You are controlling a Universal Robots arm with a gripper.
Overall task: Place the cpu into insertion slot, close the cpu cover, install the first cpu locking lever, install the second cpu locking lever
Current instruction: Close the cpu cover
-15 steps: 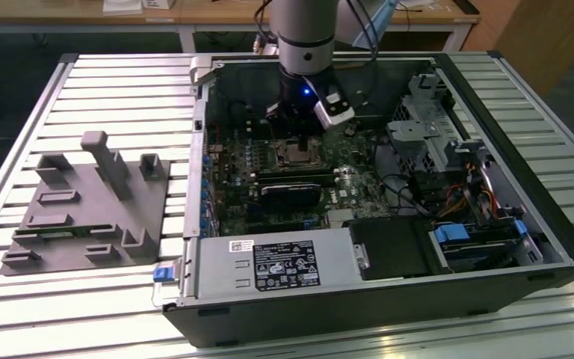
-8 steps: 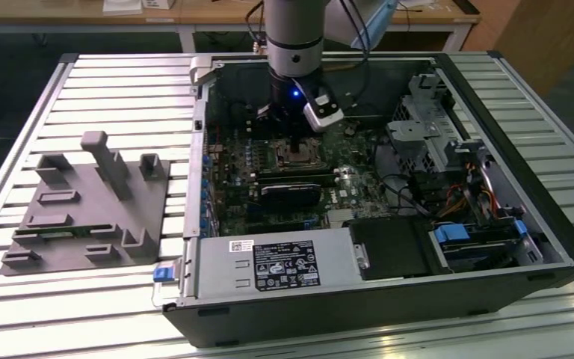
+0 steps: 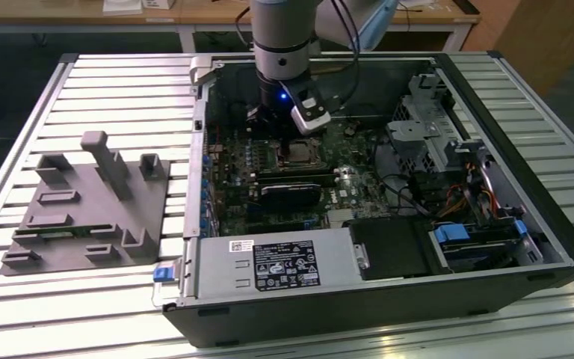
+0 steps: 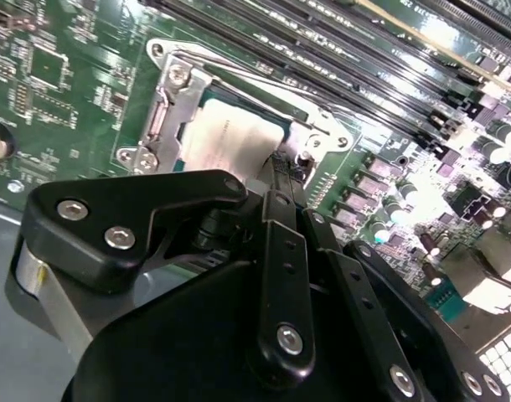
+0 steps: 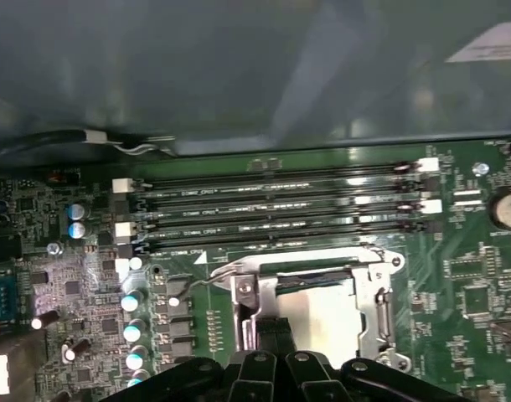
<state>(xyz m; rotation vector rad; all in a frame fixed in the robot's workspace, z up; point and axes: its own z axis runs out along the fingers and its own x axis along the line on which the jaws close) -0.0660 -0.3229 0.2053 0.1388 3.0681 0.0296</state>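
end effector (image 4: 281, 172) — tips pressed together at cpu cover (image 4: 166, 117) edge | arm (image 3: 285, 37) upright — reaching down into case (image 3: 387, 307)

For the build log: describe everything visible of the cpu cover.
The cpu cover is a thin, shiny silver metal frame with a square cut-out, apparently lying flat on the green board. The cpu, pale grey, shows through the cut-out. Screws sit at one edge. The gripper hangs at one corner; contact cannot be told.
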